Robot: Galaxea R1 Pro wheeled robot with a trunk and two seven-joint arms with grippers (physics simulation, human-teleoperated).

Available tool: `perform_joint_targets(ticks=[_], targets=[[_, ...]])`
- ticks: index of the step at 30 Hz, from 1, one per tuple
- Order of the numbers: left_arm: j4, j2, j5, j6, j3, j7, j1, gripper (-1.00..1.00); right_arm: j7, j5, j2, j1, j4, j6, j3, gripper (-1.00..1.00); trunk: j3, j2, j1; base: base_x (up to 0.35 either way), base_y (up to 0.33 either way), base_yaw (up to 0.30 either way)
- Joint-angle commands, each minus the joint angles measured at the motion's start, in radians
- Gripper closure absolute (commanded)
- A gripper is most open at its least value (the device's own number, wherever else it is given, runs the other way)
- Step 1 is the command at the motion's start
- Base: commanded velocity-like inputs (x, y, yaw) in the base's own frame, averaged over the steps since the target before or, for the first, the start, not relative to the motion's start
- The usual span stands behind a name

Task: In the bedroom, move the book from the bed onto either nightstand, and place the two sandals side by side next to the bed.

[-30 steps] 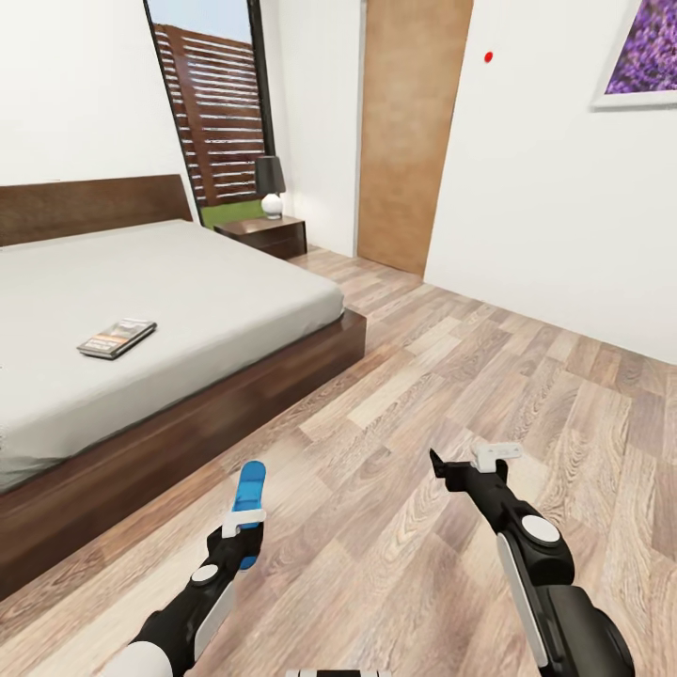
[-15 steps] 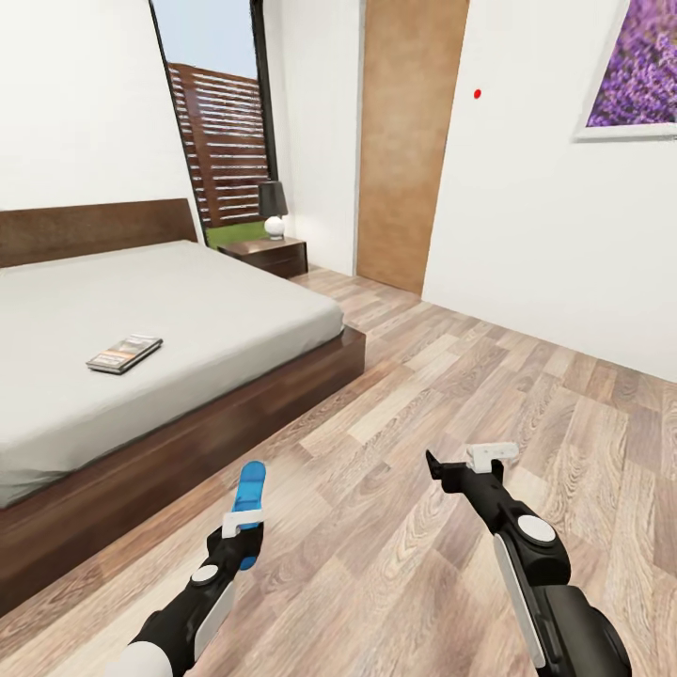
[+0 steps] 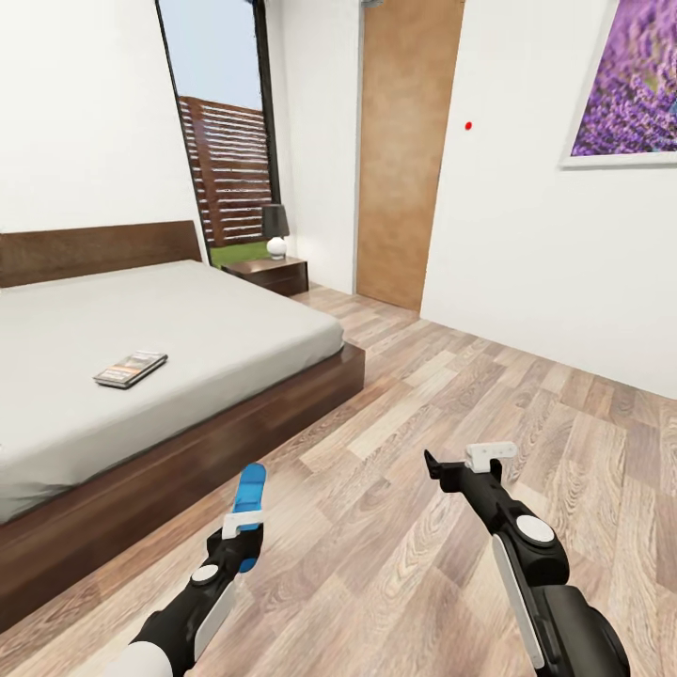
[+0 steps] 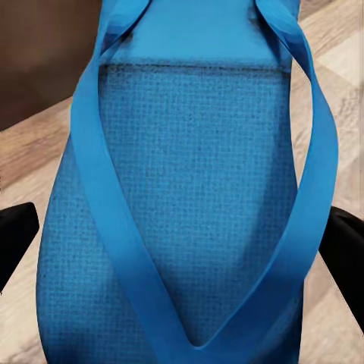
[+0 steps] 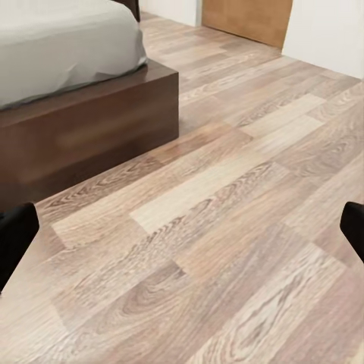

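Left claw [image 3: 246,528]: clamped on 1 blue sandal [image 3: 250,503], over the floor [image 3: 395,527] beside the bed [image 3: 169,329].
Right claw [image 3: 449,467]: spread wide, empty.
Book [image 3: 131,369]: flat on mattress.
Nightstand [image 3: 268,274]: past the bed, lamp [image 3: 275,230] on top.

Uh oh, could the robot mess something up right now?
Maybe. The left gripper holds one blue sandal above the wood floor; if the grip slips, it could drop away from the bed. The book lies far in on the mattress, so reaching it may be awkward. The right gripper is open and holds nothing.
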Motion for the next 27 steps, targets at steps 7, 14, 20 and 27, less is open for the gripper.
perform_joint_targets(ticks=[7, 14, 20, 27], targets=[[0.001, 0.001, 0.010, -0.004, -0.008, 0.010, -0.001, 1.00, 0.009, 0.007, 0.001, 0.000, -0.001, 0.005, -0.002, -1.00, 0.021, 0.049, -0.027, 0.000, 0.000, 0.000], [0.001, 0.001, 0.009, -0.003, -0.008, 0.011, -0.001, 1.00, 0.009, 0.006, 0.002, 0.002, -0.001, 0.004, -0.001, -1.00, 0.043, 0.098, -0.054, 0.000, 0.000, 0.000], [0.001, 0.001, 0.009, -0.003, -0.007, 0.011, -0.001, 1.00, 0.010, 0.006, 0.003, 0.002, 0.000, 0.003, 0.000, -1.00, 0.062, 0.140, -0.077, 0.000, 0.000, 0.000], [0.001, 0.001, 0.009, -0.003, -0.007, 0.017, -0.001, 1.00, 0.007, 0.006, 0.003, 0.002, 0.000, 0.004, 0.027, -1.00, 0.084, 0.189, -0.104, 0.000, 0.000, 0.000]])
